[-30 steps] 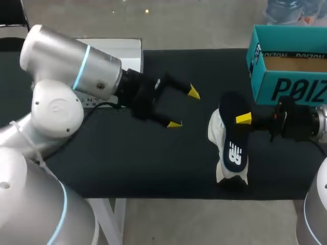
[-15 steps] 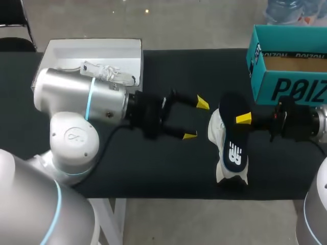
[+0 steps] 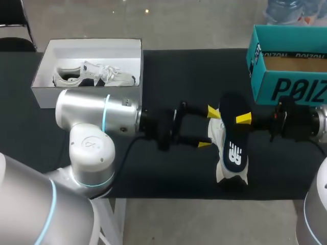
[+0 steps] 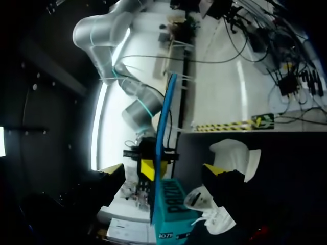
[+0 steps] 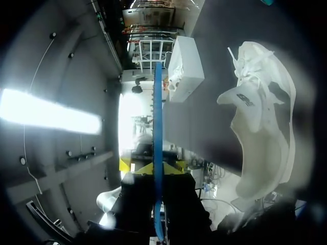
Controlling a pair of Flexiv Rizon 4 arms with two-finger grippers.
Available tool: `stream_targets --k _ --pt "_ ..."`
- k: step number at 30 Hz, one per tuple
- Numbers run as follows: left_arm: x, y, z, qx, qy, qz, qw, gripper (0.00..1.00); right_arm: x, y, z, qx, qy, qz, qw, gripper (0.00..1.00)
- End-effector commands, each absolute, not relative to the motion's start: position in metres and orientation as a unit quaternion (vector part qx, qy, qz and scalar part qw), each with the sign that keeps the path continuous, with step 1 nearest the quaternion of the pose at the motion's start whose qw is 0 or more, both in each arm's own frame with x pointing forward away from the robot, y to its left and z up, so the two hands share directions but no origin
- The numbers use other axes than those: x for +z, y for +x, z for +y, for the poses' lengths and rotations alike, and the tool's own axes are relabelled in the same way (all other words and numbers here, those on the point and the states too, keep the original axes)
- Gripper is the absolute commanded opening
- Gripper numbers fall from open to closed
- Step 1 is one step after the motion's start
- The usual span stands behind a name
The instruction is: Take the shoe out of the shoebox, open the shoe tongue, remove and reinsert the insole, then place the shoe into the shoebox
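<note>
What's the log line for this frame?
step: insole out | right pincer: shut on insole, over shoe | left pincer: open, near insole, above shoe | shoe: on table, outside shoebox

Left arm (image 3: 97,109) is nearing the held insole (jaws open).

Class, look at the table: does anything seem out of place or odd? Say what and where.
The dark insole is out of the white shoe, pinched by the right tool and hanging over the shoe, which lies on the table outside the teal shoebox. That fits mid-task handling; nothing looks spilled or damaged.
</note>
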State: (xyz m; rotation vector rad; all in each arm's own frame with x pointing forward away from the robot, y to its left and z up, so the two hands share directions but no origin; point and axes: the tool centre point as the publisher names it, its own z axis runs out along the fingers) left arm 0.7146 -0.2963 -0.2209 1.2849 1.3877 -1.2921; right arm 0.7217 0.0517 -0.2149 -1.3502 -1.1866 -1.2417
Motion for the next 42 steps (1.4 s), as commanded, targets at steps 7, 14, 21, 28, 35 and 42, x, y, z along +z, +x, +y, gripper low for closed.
stream_targets --k 7,14,21,28,35,42 --pt "-0.227 0.723 -0.323 -0.526 0.505 0.533 0.429 1.0 -0.215 0.721 0.052 -0.504 -0.549 -0.482 0.46 0.0" --pt "-0.222 0.724 -0.335 -0.527 0.507 0.524 0.436 0.62 -0.215 0.721 0.052 -0.504 -0.549 -0.482 0.46 0.0" --pt "-0.22 0.725 -0.343 -0.528 0.509 0.519 0.438 0.48 -0.215 0.721 0.052 -0.504 -0.549 -0.482 0.46 0.0" --pt "-0.221 0.725 -0.347 -0.531 0.508 0.517 0.438 0.46 -0.215 0.721 0.052 -0.504 -0.549 -0.482 0.46 0.0" --pt "-0.22 0.725 -0.348 -0.532 0.509 0.514 0.44 0.24 -0.215 0.721 0.052 -0.504 -0.549 -0.482 0.46 0.0" --pt "-0.223 0.721 -0.346 -0.532 0.51 0.514 0.439 0.15 -0.215 0.721 0.052 -0.504 -0.549 -0.482 0.46 0.0"
